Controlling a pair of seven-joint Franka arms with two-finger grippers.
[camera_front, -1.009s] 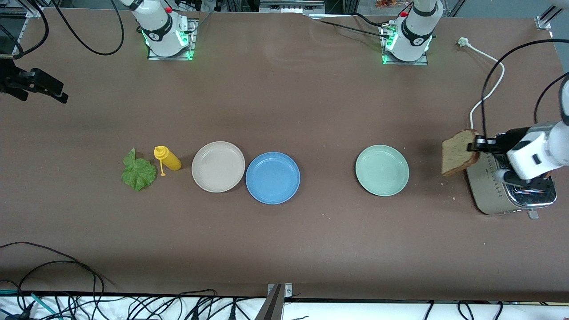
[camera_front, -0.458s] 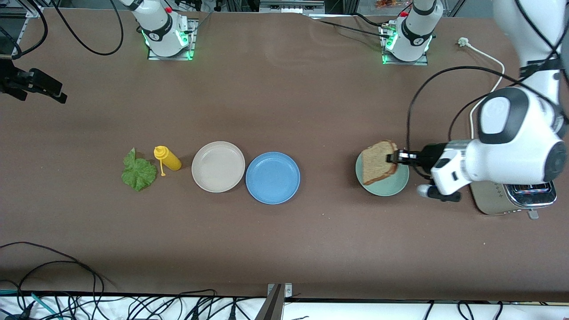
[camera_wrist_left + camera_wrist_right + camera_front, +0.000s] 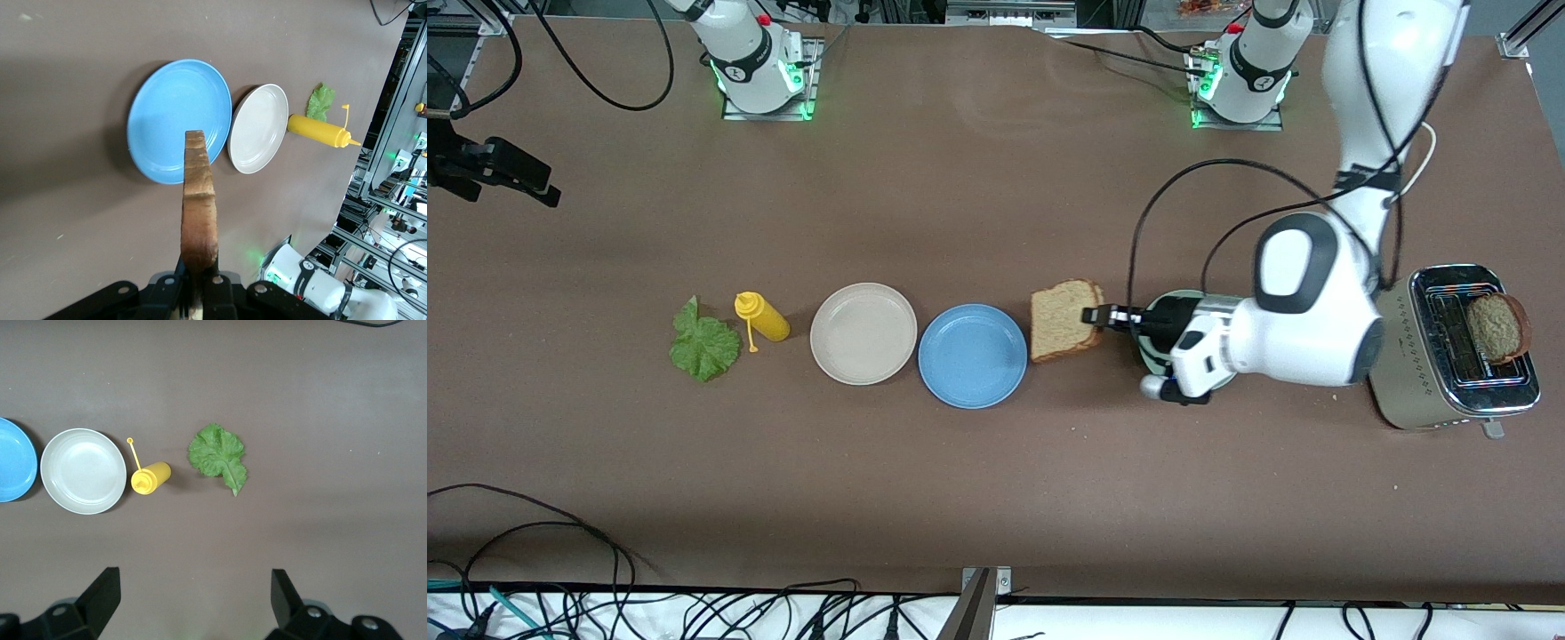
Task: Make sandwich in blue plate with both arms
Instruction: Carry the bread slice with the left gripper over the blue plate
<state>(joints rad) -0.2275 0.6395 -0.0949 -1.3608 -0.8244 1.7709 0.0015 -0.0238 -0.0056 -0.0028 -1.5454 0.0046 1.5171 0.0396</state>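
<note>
Left gripper [image 3: 1092, 316] clamps bread slice [image 3: 1064, 320] upright beside blue plate [image 3: 972, 356]; right gripper [image 3: 193, 600] spread.

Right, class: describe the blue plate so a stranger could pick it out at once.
Start at the row of dishes across the brown table. The blue plate lies bare, touching the beige plate. It alone is medium blue, and the left gripper holds a bread slice just beside it.

No readable text, labels, brands or numbers anywhere. Small dark marks on white collars of arm bases [image 3: 758, 67] too small to make out. Toaster [image 3: 1449, 373] side shows small dotted pattern only, no legible wording.
</note>
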